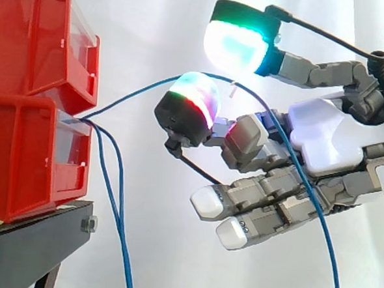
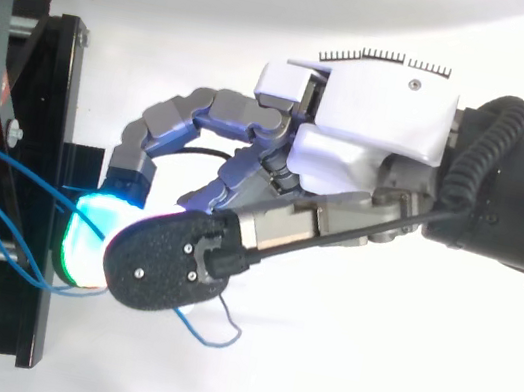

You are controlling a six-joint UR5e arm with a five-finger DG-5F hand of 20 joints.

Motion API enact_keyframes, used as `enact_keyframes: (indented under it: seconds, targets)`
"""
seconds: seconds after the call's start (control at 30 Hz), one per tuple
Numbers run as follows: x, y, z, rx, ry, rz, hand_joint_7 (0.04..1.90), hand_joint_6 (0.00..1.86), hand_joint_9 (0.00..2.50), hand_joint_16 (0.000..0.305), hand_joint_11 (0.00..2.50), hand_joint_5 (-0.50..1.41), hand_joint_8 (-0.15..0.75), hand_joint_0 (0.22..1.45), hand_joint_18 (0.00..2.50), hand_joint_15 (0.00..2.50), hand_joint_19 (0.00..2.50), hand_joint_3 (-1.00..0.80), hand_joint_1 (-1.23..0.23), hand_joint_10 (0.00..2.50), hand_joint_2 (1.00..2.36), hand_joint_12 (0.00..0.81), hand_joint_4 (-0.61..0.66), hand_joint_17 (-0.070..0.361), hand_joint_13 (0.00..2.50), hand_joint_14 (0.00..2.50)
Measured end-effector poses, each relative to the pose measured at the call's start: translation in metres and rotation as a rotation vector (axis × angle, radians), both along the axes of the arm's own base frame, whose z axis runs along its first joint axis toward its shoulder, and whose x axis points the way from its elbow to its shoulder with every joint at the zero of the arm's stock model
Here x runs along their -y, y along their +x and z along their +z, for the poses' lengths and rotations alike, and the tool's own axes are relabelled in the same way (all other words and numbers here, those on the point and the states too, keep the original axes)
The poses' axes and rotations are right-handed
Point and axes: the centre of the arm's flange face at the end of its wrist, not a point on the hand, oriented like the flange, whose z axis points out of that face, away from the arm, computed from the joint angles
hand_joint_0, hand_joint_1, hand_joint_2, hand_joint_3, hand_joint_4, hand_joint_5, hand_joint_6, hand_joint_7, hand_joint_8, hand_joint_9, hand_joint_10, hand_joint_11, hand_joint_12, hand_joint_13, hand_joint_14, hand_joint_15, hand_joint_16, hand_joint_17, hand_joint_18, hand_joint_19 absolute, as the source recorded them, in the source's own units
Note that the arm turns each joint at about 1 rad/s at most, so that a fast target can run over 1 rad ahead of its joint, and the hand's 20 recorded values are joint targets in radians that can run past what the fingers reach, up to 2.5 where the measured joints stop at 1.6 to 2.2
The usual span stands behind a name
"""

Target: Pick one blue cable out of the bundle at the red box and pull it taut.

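hand (image 1: 322,142) looks loose, not clamping anything. one blue cable (image 1: 136,91) runs from the red box (image 1: 21,160) at 9 o'clock, drapes over a fingertip (image 1: 195,97), then drops toward 5 o'clock.

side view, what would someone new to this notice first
The hand at the right stands out, fingers spread, its fingertips glowing cyan, green and red. One blue cable arcs from the red bins at the left, over a finger and down past the palm. The other blue cables hang slack from the lower bin.
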Motion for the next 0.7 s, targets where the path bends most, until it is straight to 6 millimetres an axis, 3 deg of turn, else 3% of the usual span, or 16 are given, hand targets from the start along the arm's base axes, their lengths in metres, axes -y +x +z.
enact_keyframes:
  seconds: [0.33, 0.7]
  targets:
    - [-0.0006, 0.0000, 0.0001, 0.000, 0.000, 0.001, 0.92, 0.91, 0.98, 0.050, 1.11, -0.19, 0.291, 0.60, 0.52, 0.36, 0.22, -0.49, -0.73, 0.01, 1.00, 0.371, -0.16, 0.112, 0.65, 0.01]
    - [-0.0007, 0.0000, -0.0001, 0.000, 0.000, 0.001, 0.95, 0.91, 0.98, 0.048, 1.10, -0.19, 0.279, 0.62, 0.52, 0.36, 0.23, -0.35, -0.73, 0.01, 1.01, 0.363, -0.28, 0.108, 0.64, 0.01]
